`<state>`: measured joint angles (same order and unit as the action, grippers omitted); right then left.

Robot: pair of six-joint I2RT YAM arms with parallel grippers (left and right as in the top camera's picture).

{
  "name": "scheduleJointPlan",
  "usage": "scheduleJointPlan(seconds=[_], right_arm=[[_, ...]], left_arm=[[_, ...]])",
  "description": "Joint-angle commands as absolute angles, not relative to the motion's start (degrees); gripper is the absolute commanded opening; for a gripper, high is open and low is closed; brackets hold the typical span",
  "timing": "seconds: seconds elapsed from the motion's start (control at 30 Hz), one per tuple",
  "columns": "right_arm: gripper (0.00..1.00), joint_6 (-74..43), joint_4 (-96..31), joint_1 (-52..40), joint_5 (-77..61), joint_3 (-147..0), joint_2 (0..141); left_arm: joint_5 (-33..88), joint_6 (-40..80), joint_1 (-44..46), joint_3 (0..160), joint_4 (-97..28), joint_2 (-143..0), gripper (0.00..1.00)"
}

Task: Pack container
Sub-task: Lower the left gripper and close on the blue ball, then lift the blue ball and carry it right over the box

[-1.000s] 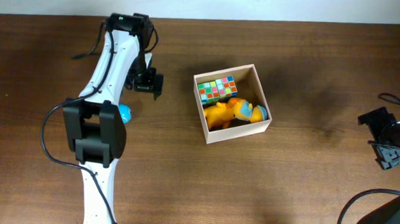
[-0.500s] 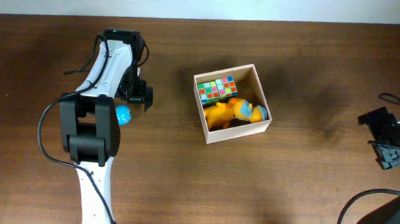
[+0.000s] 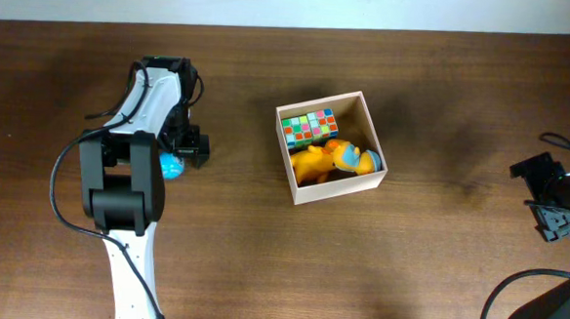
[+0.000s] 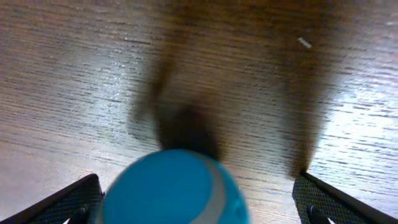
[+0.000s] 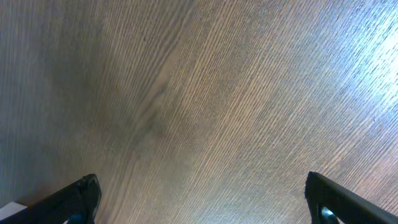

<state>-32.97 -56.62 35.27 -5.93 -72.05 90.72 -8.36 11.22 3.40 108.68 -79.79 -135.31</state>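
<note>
1. Just now the left gripper (image 3: 184, 152) has swung away from the container (image 3: 337, 190), travelling toward the left of the overhead frame. It now sits over a blue ball (image 3: 171, 165) left of centre.
2. Its fingers are spread wide and hold nothing. In the left wrist view the ball fills the lower middle of the frame between the two dark fingertips. It seems to touch neither, though the view is too blurred to be sure.
3. The container stands just right of centre on the table (image 3: 260, 266), exactly where it was a second ago. It holds a multicoloured cube (image 3: 309, 127) against its upper wall and an orange soft toy (image 3: 314, 164) below that.
4. The right gripper (image 5: 202, 202) has not stirred at the right edge of the overhead frame. Its fingers are fully apart and empty, with only bare wood beneath them.
5. The shift suggests the arm has lined up on the one toy visible outside the container. The pick-up is not yet done. The next move likely calls for a centred close, since a round ball can roll off if one finger touches first.
</note>
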Motion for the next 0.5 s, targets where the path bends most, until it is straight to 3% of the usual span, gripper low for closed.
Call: scheduleJointPlan(seconds=[0.0,0.1,0.13,0.27,0.33,0.4,0.43,0.47], right_arm=[[0.99,-32.8,-56.6,35.2,-6.0,-71.9,90.8],[0.99,-32.8,-56.6,35.2,-6.0,-71.9,90.8],[0.99,-32.8,-56.6,35.2,-6.0,-71.9,90.8],[0.99,-32.8,-56.6,35.2,-6.0,-71.9,90.8],[0.98,-32.8,-56.6,35.2,-6.0,-71.9,90.8],[0.99,-32.8,-56.6,35.2,-6.0,-71.9,90.8],[0.99,-32.8,-56.6,35.2,-6.0,-71.9,90.8],[0.99,-32.8,-56.6,35.2,-6.0,-71.9,90.8]], left_arm=[[-7.3,12.0,3.1,108.5,-79.3,-134.0,0.99],[-7.3,12.0,3.1,108.5,-79.2,-134.0,0.99],[-7.4,11.9,3.1,108.5,-79.2,-134.0,0.95],[-7.3,12.0,3.1,108.5,-79.2,-134.0,0.51],[-7.3,12.0,3.1,108.5,-79.0,-134.0,0.38],[-7.3,12.0,3.1,108.5,-78.6,-134.0,0.34],[-7.0,12.0,3.1,108.5,-78.3,-134.0,0.20],[-6.5,12.0,3.1,108.5,-78.0,-134.0,0.18]])
